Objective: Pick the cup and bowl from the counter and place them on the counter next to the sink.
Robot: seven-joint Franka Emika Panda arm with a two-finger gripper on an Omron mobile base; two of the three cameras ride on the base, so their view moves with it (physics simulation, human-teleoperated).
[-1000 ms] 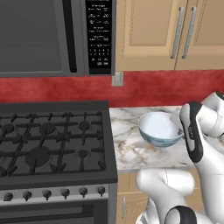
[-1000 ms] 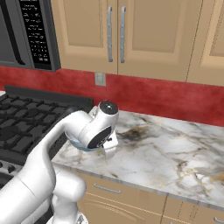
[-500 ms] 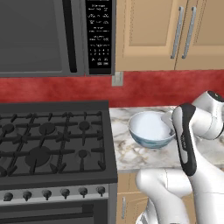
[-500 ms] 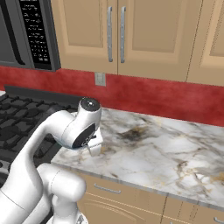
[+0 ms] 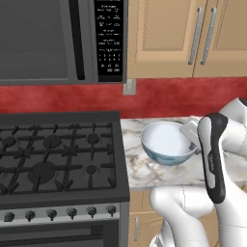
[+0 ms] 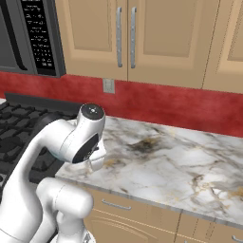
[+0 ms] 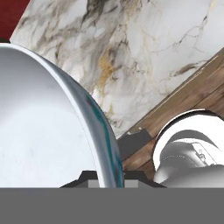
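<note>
The stove (image 5: 58, 159) fills the left, under the microwave (image 5: 58, 41), with tan cabinets (image 6: 142, 38) above a red backsplash (image 6: 190, 107). The marble surface (image 6: 180, 166) runs right from the stove. The bowl (image 5: 166, 142) sits tilted above the surface just right of the stove, seemingly lifted. The hand (image 7: 106, 177) is narrowed onto the bowl's rim, one finger inside and one outside, seen closely in the hand view.
</note>
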